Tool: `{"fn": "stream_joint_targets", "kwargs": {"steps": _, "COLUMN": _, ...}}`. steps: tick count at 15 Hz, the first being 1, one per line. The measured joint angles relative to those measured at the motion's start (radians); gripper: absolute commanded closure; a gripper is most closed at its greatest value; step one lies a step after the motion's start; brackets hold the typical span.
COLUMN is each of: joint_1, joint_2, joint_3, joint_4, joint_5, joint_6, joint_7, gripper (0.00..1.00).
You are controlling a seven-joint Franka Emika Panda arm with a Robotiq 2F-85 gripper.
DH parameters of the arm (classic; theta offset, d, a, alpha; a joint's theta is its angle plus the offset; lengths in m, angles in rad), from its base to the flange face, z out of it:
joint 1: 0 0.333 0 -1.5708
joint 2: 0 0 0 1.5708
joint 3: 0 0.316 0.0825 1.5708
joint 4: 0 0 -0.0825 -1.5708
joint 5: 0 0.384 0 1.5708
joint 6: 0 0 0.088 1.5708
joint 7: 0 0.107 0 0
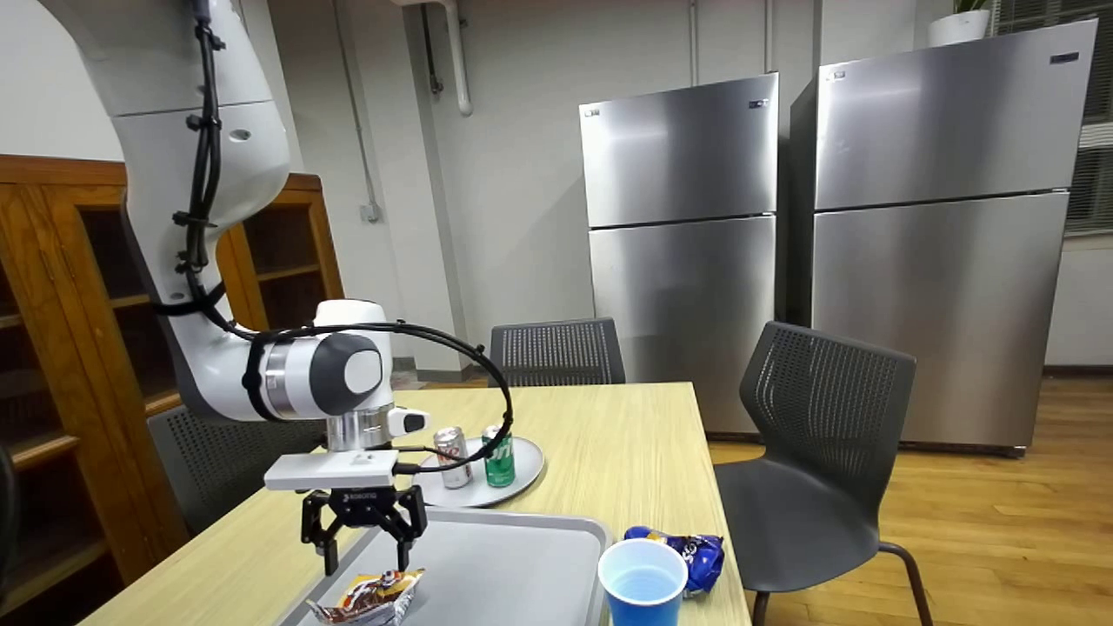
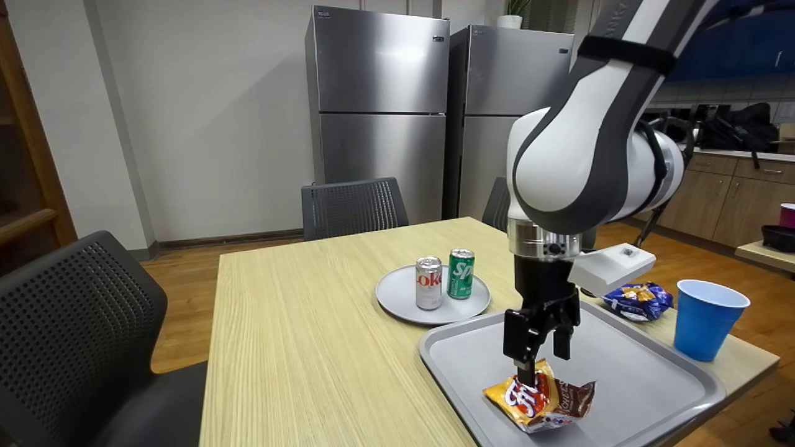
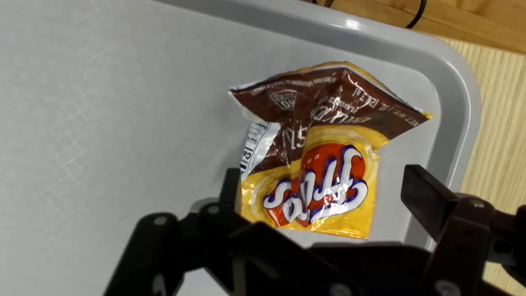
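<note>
When seen from wrist view (alone showing legible weight print (image 3: 394, 112)): bag (image 3: 316, 164), ungripped, on tray (image 3: 144, 123), beneath wide-spread claw (image 1: 366, 563).

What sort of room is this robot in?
It looks like a kitchen or break room, maybe a shared one. You can see two big silver refrigerators, a table with chairs by it, and soda cans on a plate.

From slightly above, both exterior views face across the table (image 2: 310, 347) toward two refrigerators (image 1: 683, 278) (all three cameras share the tray (image 2: 646, 388)); the wrist view looks down, close, on the snack bag (image 3: 324, 172).
</note>
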Motion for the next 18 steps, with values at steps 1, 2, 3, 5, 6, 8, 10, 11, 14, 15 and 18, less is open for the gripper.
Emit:
{"fn": "stream_joint_targets", "kwargs": {"steps": 1, "joint_1": 0.0, "joint_2": 0.004, "joint_3": 0.0, "joint_4": -0.001, "joint_5": 0.0, "joint_6": 0.0, "joint_7": 0.0, "gripper": 0.0}}
{"fn": "stream_joint_targets", "kwargs": {"steps": 2, "joint_1": 0.0, "joint_2": 0.009, "joint_3": 0.0, "joint_4": -0.001, "joint_5": 0.0, "joint_6": 0.0, "joint_7": 0.0, "gripper": 0.0}}
{"fn": "stream_joint_targets", "kwargs": {"steps": 3, "joint_1": 0.0, "joint_2": 0.012, "joint_3": 0.0, "joint_4": -0.001, "joint_5": 0.0, "joint_6": 0.0, "joint_7": 0.0, "gripper": 0.0}}
{"fn": "stream_joint_targets", "kwargs": {"steps": 5, "joint_1": 0.0, "joint_2": 0.018, "joint_3": 0.0, "joint_4": -0.001, "joint_5": 0.0, "joint_6": 0.0, "joint_7": 0.0, "gripper": 0.0}}
{"fn": "stream_joint_targets", "kwargs": {"steps": 6, "joint_1": 0.0, "joint_2": 0.021, "joint_3": 0.0, "joint_4": -0.001, "joint_5": 0.0, "joint_6": 0.0, "joint_7": 0.0, "gripper": 0.25}}
{"fn": "stream_joint_targets", "kwargs": {"steps": 8, "joint_1": 0.0, "joint_2": 0.024, "joint_3": 0.0, "joint_4": -0.001, "joint_5": 0.0, "joint_6": 0.0, "joint_7": 0.0, "gripper": 0.32}}
{"fn": "stream_joint_targets", "kwargs": {"steps": 10, "joint_1": 0.0, "joint_2": 0.025, "joint_3": 0.0, "joint_4": -0.001, "joint_5": 0.0, "joint_6": 0.0, "joint_7": 0.0, "gripper": 0.49}}
{"fn": "stream_joint_targets", "kwargs": {"steps": 11, "joint_1": 0.0, "joint_2": 0.026, "joint_3": 0.0, "joint_4": -0.001, "joint_5": 0.0, "joint_6": 0.0, "joint_7": 0.0, "gripper": 0.58}}
{"fn": "stream_joint_targets", "kwargs": {"steps": 14, "joint_1": 0.0, "joint_2": 0.026, "joint_3": 0.0, "joint_4": -0.001, "joint_5": 0.0, "joint_6": 0.0, "joint_7": 0.0, "gripper": 0.8}}
{"fn": "stream_joint_targets", "kwargs": {"steps": 15, "joint_1": 0.0, "joint_2": 0.026, "joint_3": 0.0, "joint_4": -0.001, "joint_5": 0.0, "joint_6": 0.001, "joint_7": 0.0, "gripper": 0.88}}
{"fn": "stream_joint_targets", "kwargs": {"steps": 18, "joint_1": 0.0, "joint_2": 0.026, "joint_3": 0.0, "joint_4": -0.001, "joint_5": 0.0, "joint_6": 0.001, "joint_7": 0.0, "gripper": 1.0}}
